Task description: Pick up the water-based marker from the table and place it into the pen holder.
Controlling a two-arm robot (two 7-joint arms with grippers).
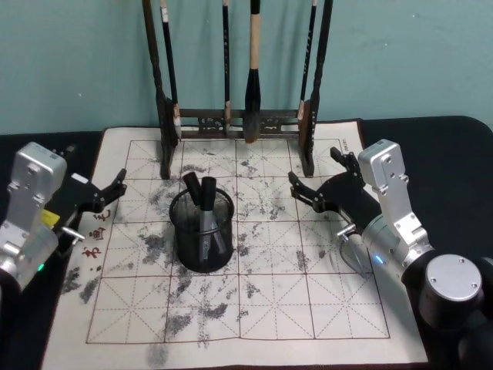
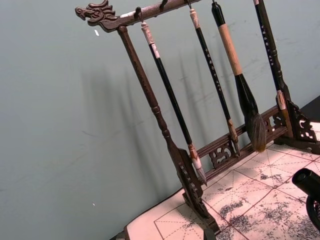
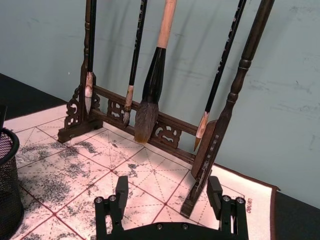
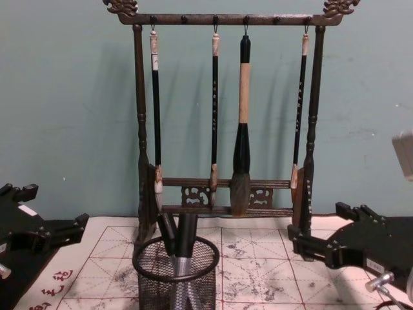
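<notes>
on the ink-stained mat [image 1: 308, 308], markers [image 1: 206, 202] already stand in the holder [image 1: 202, 239]; both pincers, left [image 1: 108, 193] and right [image 1: 316, 181], are wide and empty, so i judge only retreat remains.

pen holder [image 1: 202, 231]: black wire mesh; brush rack [image 4: 226, 110]: dark carved wood; mat [image 1: 308, 308]: ink-stained cloth

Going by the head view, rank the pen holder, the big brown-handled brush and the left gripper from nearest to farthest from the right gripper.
1. Big brown-handled brush, hanging on the rack behind.
2. Pen holder, mid-mat, toward the robot's left.
3. Left gripper, across the mat at its left edge.

The right gripper is open.
</notes>
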